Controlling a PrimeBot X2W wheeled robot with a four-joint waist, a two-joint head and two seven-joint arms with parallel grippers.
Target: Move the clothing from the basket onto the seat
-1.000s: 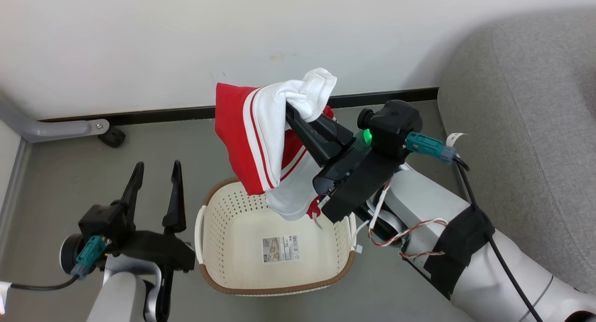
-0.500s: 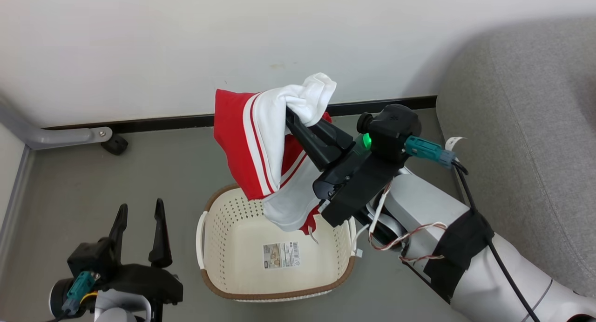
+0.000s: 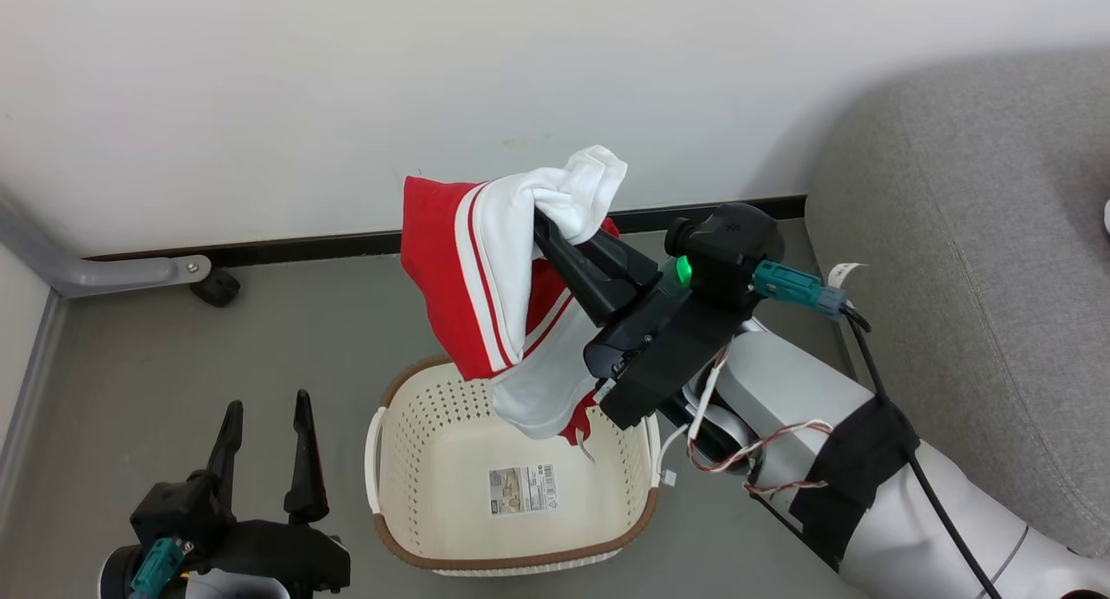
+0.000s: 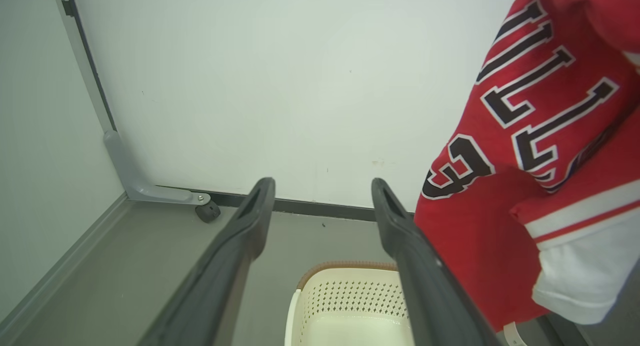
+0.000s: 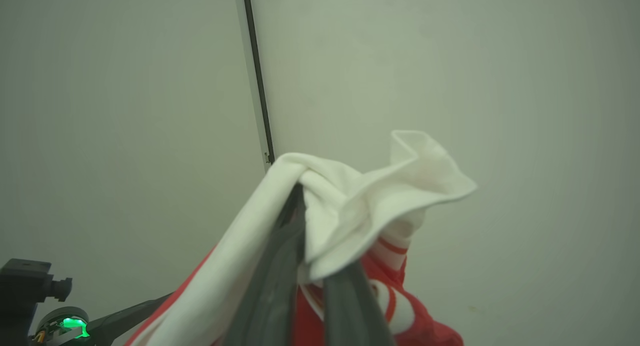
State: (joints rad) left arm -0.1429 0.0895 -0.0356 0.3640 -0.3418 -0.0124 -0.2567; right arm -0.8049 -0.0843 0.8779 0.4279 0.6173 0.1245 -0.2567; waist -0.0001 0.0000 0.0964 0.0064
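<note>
My right gripper (image 3: pixel 545 220) is shut on the clothing (image 3: pixel 486 278), a red garment with white stripes and panels that hangs above the basket (image 3: pixel 512 554). The right wrist view has white cloth (image 5: pixel 350 201) pinched between the two dark fingers (image 5: pixel 280 271). Dark block lettering shows on the red clothing (image 4: pixel 520 135) in the left wrist view. The cream basket holds just its label sticker (image 3: pixel 521 489). My left gripper (image 3: pixel 264 406) stands open and empty at the lower left, left of the basket. The grey seat (image 3: pixel 980 261) fills the right side.
A white wall with a dark skirting strip (image 3: pixel 303 245) runs behind the basket. A grey metal bracket with a small black caster (image 3: pixel 212 284) sits on the grey floor at the left. Open floor lies between the left gripper and the wall.
The left gripper dropped toward the lower left of the head view. The right gripper with the clothing has barely moved; the camera shifted slightly.
</note>
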